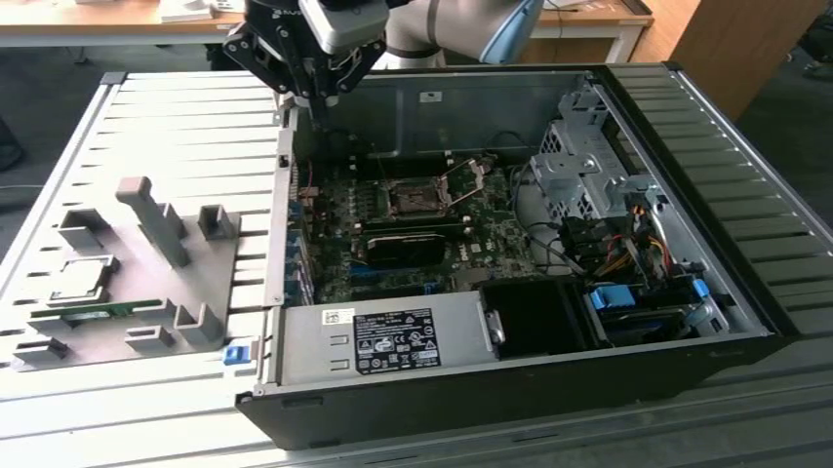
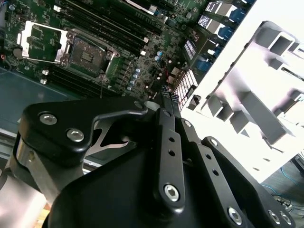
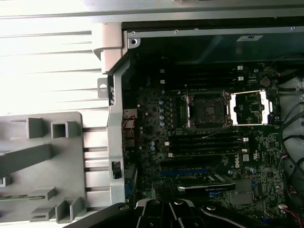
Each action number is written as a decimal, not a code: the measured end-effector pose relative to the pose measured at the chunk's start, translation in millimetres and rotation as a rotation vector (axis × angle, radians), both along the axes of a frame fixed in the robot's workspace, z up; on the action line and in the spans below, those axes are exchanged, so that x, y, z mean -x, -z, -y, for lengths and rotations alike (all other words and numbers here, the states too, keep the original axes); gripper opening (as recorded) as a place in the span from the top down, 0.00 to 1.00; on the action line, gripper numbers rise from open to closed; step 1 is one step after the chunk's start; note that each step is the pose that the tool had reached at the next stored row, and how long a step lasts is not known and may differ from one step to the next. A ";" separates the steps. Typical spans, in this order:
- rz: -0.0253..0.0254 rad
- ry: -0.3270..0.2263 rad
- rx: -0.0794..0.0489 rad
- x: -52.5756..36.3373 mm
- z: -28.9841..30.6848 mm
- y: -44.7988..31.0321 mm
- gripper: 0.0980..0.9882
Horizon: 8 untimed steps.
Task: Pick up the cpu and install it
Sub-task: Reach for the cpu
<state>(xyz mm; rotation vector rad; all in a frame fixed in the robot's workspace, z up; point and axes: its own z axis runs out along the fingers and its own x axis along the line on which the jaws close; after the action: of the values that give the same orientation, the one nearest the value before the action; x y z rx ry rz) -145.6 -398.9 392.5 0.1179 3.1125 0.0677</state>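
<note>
While the pincer [image 1: 316, 97] hung at about eleven o'clock in the exterior view, fingers drawn together on nothing over the open computer case's [image 1: 430, 107] rim, the cpu [image 1: 81, 278] lay untouched on the grey fixture [image 1: 163, 229] on the tabletop [image 1: 170, 127] at about nine o'clock. Pick-up and install both seemed left to do, for the socket [image 1: 419, 198] stood open and empty. A white label [image 1: 397, 341] on the power supply [image 1: 462, 327] carried print that could not be made out.

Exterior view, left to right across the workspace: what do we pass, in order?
Silvery-grey square cpu → tall grey plastic fixture block → open dark processor socket with metal frame → silver metal drive cage.
</note>
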 end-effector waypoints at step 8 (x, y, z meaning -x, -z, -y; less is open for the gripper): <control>0.0000 0.000 0.000 4.0 0.0 0.0 0.99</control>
<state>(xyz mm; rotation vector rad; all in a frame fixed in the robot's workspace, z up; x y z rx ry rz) -149.6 -398.9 392.4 0.1180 3.1125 0.0677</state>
